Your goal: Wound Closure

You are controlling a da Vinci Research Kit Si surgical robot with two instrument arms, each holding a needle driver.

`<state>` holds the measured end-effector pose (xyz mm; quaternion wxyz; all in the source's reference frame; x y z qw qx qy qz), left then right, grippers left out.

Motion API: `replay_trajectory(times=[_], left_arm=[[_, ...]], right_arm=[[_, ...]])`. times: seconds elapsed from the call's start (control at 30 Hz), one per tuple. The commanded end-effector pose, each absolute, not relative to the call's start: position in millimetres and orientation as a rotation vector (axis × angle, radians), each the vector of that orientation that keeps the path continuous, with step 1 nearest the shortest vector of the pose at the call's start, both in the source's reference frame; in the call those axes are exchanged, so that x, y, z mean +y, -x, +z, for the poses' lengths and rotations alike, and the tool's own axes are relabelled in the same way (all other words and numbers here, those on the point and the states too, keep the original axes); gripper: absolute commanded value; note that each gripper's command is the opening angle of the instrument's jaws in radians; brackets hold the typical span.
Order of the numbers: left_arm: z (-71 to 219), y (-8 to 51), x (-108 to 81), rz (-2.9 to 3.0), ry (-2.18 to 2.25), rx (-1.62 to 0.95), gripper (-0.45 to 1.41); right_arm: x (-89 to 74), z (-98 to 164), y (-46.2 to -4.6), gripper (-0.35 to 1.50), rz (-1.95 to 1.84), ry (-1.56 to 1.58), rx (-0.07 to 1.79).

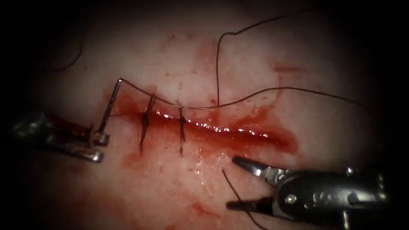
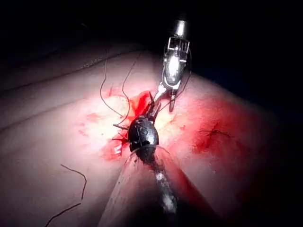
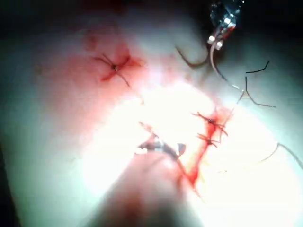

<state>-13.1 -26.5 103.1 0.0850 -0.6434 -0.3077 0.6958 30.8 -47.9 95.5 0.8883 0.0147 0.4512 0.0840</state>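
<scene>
Left tool (image 1: 97, 147) pinching the needle (image 1: 110, 106) near one end, clear of the tissue (image 1: 170, 187), just left of the cut (image 1: 221, 130); right tool (image 1: 240, 183) spread, empty, below the cut. Stiff, slick needle, best gripped mid-curve; thread (image 1: 255, 91) limp and light, trailing above the cut.

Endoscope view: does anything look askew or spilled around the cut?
Red fluid pools along the open stretch of the cut, right of two stitches. The left tool holds the needle, clear of the tissue; the right tool is open, empty.

endo: above/front, close on cut (image 1: 213, 127) | L+R wrist cams: along shafts, v. close | shared: cut
</scene>
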Motion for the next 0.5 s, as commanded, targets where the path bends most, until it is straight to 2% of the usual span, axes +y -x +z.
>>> replay_trajectory(times=[0.03, 0.1, 0.17, 0.2, 0.23, 0.27, 0.3, 0.33, 0.5], left_arm=[[103.7, 13.6, -26.7, 2.074, 1.920, -0.919, -0.45], [103.7, 13.6, -26.7, 2.074, 1.920, -0.919, -0.45], [103.7, 13.7, -26.8, 2.075, 1.920, -0.919, -0.45], [103.7, 13.7, -26.8, 2.075, 1.920, -0.919, -0.45], [103.7, 13.7, -26.8, 2.075, 1.921, -0.919, -0.45], [103.7, 13.7, -26.8, 2.075, 1.921, -0.919, -0.45], [103.7, 13.7, -26.8, 2.075, 1.921, -0.919, -0.45], [103.7, 13.7, -26.8, 2.075, 1.921, -0.919, -0.45], [103.7, 13.7, -26.9, 2.075, 1.922, -0.919, -0.45]], right_arm=[[-48.4, 96.3, -31.9, 1.15, 0.177, -0.039, 0.941], [-48.5, 96.4, -32.1, 1.13, 0.177, -0.041, 0.942], [-48.7, 96.6, -32.8, 0.98, 0.172, -0.048, 0.946], [-48.7, 96.6, -32.8, 0.98, 0.172, -0.048, 0.946], [-48.7, 96.7, -32.9, 0.71, 0.170, -0.052, 0.948], [-48.7, 96.7, -32.9, 0.71, 0.170, -0.052, 0.948], [-48.8, 96.6, -32.6, -0.18, 0.155, -0.065, 0.961], [-48.9, 96.5, -32.4, -0.35, 0.138, -0.083, 0.976], [-49.0, 95.2, -31.6, -0.35, 0.117, -0.121, 0.974]])
